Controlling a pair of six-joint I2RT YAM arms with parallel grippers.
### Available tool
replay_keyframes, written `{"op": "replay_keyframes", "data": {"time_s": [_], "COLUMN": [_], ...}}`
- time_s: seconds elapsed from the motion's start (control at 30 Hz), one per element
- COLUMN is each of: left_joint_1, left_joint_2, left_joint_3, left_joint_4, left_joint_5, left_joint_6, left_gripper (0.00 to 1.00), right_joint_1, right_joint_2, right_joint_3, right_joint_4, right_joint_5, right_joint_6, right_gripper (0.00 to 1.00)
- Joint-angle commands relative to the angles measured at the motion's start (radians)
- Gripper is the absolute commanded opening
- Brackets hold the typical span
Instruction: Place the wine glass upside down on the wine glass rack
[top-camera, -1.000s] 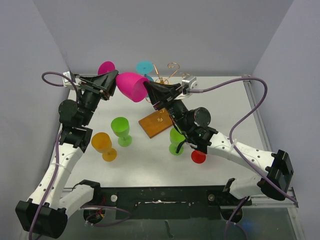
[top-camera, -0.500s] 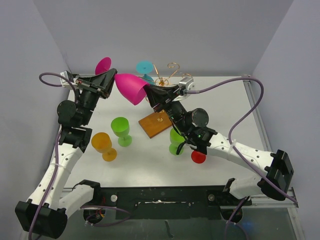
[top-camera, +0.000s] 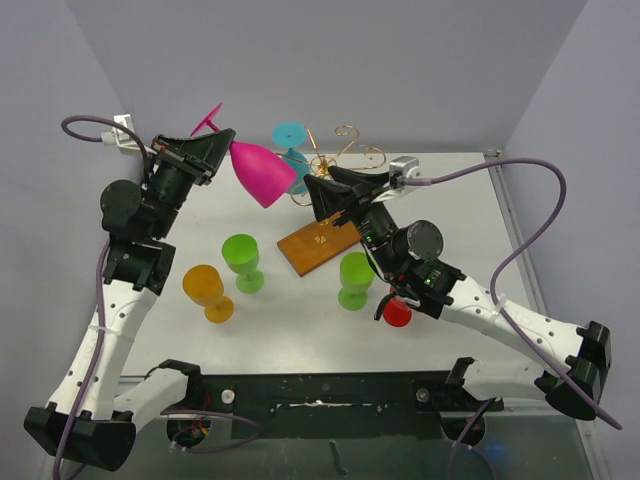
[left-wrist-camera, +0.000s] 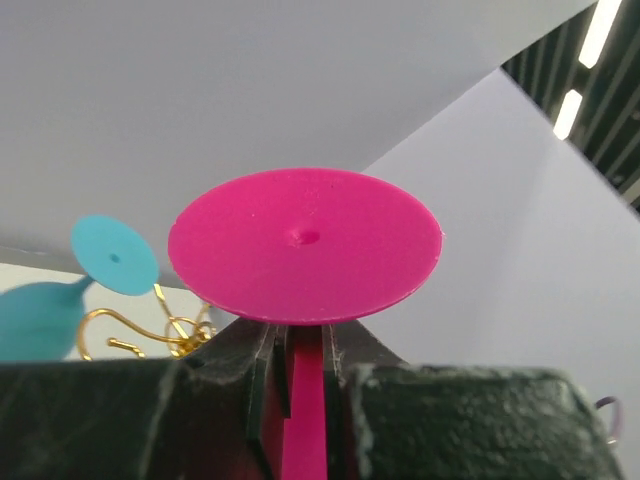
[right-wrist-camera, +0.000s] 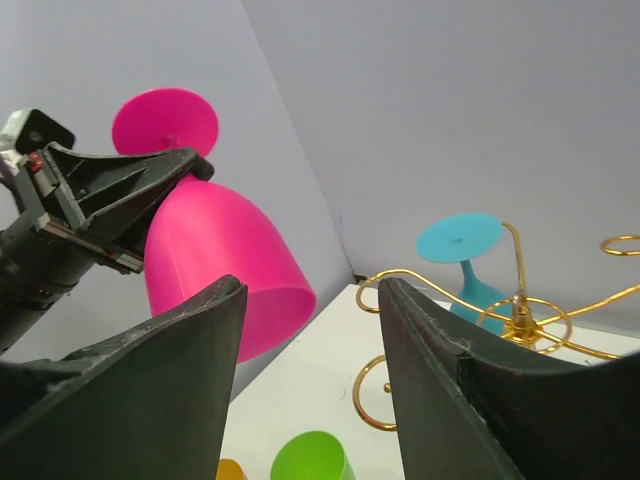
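Change: right hand (top-camera: 313, 190) now off pink wine glass (top-camera: 258, 172), fingers apart.
Left hand (top-camera: 222, 146): clamped on its stem.
Wine glass rack (top-camera: 335, 160): 3 o'clock of the glass.

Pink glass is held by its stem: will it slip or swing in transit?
Probably light: the pink wine glass looks like opaque plastic. The left gripper pinches only the thin stem, bowl tilted out sideways, so it may pivot.

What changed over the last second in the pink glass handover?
The right gripper let go of the pink glass, opened and drew back. The left gripper closed on its stem and holds it alone, base up. The rack, the teal glass and the orange glass stayed put.
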Motion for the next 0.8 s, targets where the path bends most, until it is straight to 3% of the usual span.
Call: {"op": "replay_keyframes", "data": {"time_s": [0.0,0.33,0.6,0.77], "left_joint_1": [0.004,0.004,-0.001,-0.004], "left_joint_2": [-0.024,-0.018,-0.073,-0.117], "left_joint_3": [0.09,0.127,0.0,-0.052], "left_joint_4": [-0.129,-0.255,-0.087,-0.06], "left_joint_5": [0.045,0.171,0.377,0.389], "left_joint_6": [0.361,0.832,0.97,1.054], "left_gripper": [0.0,0.0,0.0,0.0], "right_joint_1": [-0.034,-0.051,-0.058,-0.063], "right_joint_2": [-0.077,-0.029,0.153,0.246], "right_joint_3": [0.028,0.29,0.566,0.664], "right_joint_4": [-0.126,-0.406,-0.595,-0.631], "right_joint_5": [0.038,-0.146,-0.296,-0.394], "right_joint_6": [0.077,0.167,0.291,0.364], "right_gripper": [0.57,0.62,0.66,0.66]}}
